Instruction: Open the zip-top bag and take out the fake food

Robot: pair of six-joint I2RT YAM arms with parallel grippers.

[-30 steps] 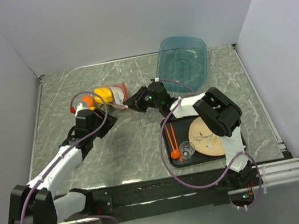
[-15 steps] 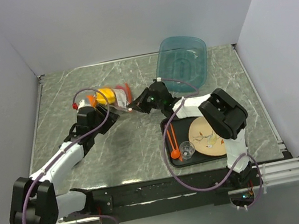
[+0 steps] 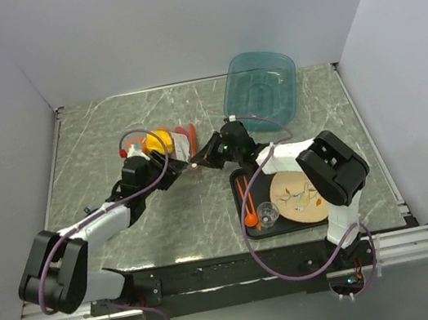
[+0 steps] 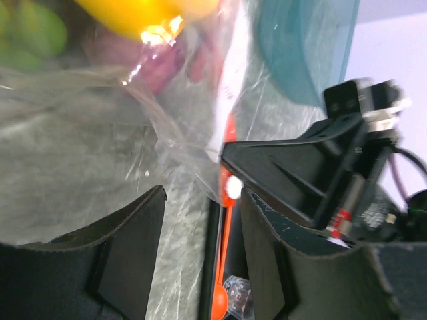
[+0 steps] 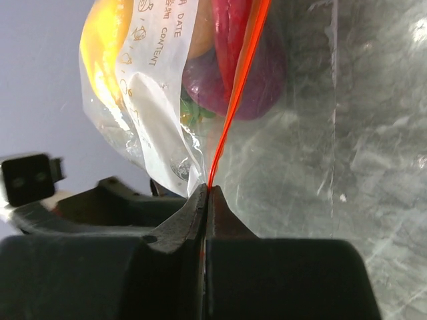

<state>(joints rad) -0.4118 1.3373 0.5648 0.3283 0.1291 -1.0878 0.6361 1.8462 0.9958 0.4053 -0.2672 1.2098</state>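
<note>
two arms meet over a bag [image 3: 180, 141] of toy food [image 3: 157, 140] toward the back of the bench [image 3: 93, 131], just short of the blue tub [image 3: 261, 85]. the right tool [image 5: 205, 190] is pinched tight on the bag's orange zip strip [image 5: 237, 87], a hold that looks meant to anchor one lip of the mouth so the other can be drawn away. the left tool [image 4: 202, 193] stands wide, its two fingers parted with a fold of clear film just ahead of them and nothing clamped. by the look of it, it is lining up for the opposite lip, though whether it touches the plastic cannot be told. the food sits inside the bag, and whether the zip is parted at all cannot be told. from above, the two tools appear nearly tip to tip beside the bag, and the grip itself is lost under dark fingers. only that view places the scene, with the tray [image 3: 293, 229] holding a plate and spoon [image 3: 251, 220] near the right arm. the right wrist camera settles the hold, showing the strip running straight into the closed jaws, with yellow, red, purple and green pieces pressed behind a printed label. the left wrist camera gives the open gap and the right tool's black body just across it.
</note>
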